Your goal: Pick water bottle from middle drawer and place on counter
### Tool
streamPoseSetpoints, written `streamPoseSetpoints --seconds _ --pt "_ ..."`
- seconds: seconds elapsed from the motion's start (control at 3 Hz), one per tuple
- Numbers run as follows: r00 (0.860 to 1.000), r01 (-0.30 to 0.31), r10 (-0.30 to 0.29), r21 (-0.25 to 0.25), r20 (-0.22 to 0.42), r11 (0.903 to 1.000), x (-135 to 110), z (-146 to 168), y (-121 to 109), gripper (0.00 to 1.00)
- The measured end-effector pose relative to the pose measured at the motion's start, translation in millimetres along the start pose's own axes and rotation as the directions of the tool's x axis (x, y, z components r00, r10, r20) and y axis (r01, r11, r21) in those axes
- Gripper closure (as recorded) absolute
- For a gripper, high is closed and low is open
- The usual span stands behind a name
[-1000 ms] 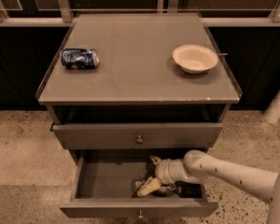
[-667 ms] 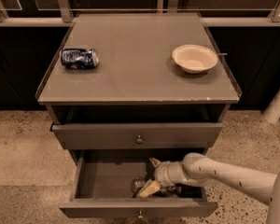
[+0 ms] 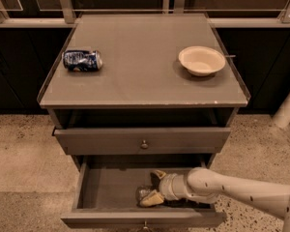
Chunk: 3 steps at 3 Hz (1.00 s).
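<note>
The middle drawer (image 3: 111, 187) is pulled out below the upper grey front. The water bottle (image 3: 143, 193), clear and crinkled, lies inside it near the front, right of centre. My gripper (image 3: 154, 187) reaches into the drawer from the right, over the bottle's left part. It is open, with one fingertip (image 3: 158, 174) behind the bottle and the other (image 3: 152, 198) at its front, touching or nearly touching it. The counter (image 3: 140, 66) is the cabinet's flat grey top above.
A blue-and-silver soda can (image 3: 82, 60) lies on its side at the counter's left. A cream bowl (image 3: 201, 60) stands at the right. The upper drawer front (image 3: 143, 140) with its round knob juts out slightly above the open drawer. A speckled floor surrounds the cabinet.
</note>
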<state>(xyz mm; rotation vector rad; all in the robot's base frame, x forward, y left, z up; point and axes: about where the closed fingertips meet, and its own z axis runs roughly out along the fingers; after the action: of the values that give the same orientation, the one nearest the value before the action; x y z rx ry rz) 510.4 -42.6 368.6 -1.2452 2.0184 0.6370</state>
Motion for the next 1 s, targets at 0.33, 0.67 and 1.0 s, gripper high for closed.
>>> streamPoseSetpoints --seconds 0.33,0.67,1.0 --pt "1.0 0.0 0.0 0.001 0.001 1.0 -0.5 0.0 -1.0 0.41" --pt "1.0 0.0 0.0 0.001 0.001 1.0 -0.5 0.0 -0.9 0.64" --pt "1.0 0.0 0.0 0.001 0.001 1.0 -0.6 0.0 -0.9 0.87"
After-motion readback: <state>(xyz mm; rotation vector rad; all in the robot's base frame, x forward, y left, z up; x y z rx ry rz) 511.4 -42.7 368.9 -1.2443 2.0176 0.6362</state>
